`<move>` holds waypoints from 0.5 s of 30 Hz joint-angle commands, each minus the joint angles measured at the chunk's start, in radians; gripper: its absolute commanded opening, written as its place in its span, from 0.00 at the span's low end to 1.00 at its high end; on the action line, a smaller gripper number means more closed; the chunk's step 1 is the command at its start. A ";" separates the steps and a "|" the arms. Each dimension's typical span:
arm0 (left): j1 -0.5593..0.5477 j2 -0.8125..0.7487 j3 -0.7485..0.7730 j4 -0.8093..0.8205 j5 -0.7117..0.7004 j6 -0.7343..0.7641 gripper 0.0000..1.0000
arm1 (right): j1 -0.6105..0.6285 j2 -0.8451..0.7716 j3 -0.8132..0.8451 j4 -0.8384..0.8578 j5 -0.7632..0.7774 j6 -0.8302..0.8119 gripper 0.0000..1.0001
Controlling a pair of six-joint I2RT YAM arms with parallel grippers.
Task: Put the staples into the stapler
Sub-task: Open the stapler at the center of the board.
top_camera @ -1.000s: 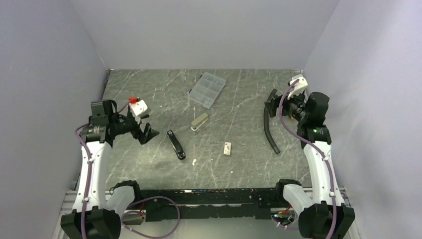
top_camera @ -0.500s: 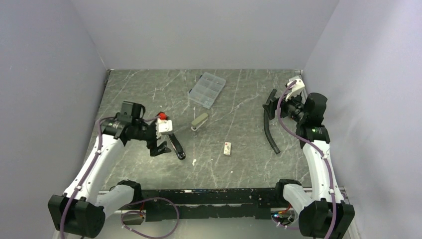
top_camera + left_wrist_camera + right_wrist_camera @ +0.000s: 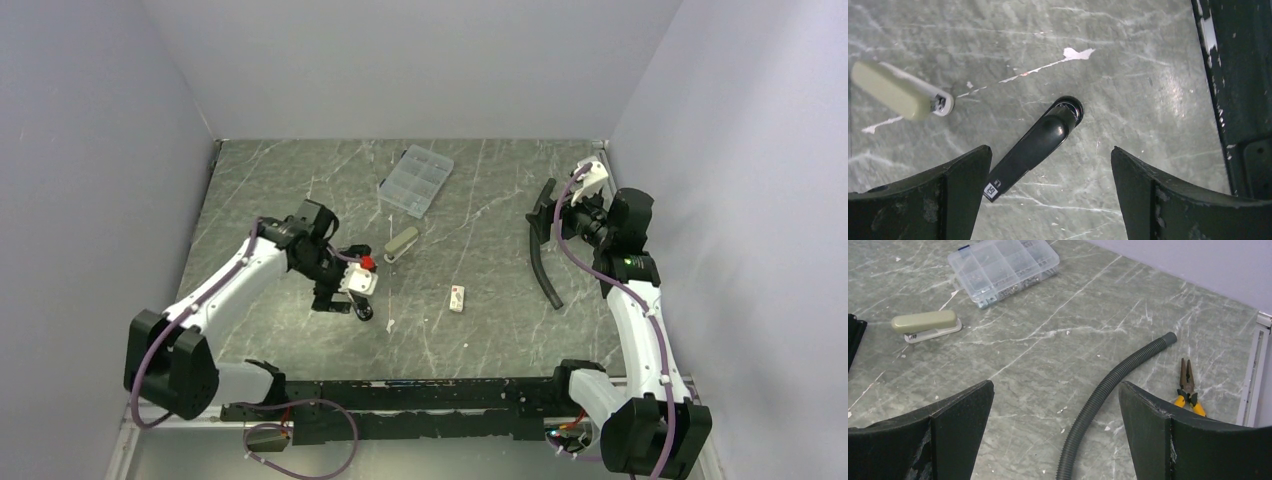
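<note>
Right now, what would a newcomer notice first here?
The left claw hangs open over a slim black tool left of centre, with the beige stapler just beyond it. On the right, a long grey ribbed hose lies before the open right claw; a clear compartment case sits farther back.

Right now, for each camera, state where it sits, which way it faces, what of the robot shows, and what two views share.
Top external: above and behind the bases, looking down on the table; both arms, left gripper and right gripper show.
Left wrist: on the left arm, facing down at a black tool; its open fingers flank it.
Right wrist: on the right arm, looking across at a corrugated hose and pliers; open fingers below.
Shared: both wrist views catch the beige stapler.
</note>
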 commanded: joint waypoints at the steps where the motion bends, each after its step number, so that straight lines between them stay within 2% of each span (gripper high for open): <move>1: -0.061 0.074 0.064 -0.077 -0.080 0.226 0.93 | -0.001 -0.004 -0.001 0.044 -0.028 -0.023 1.00; 9: -0.147 0.216 0.067 -0.047 -0.204 0.281 0.89 | -0.001 -0.005 -0.007 0.043 -0.036 -0.027 1.00; 15: -0.182 0.278 0.064 0.006 -0.246 0.247 0.68 | -0.001 -0.016 -0.006 0.037 -0.038 -0.039 1.00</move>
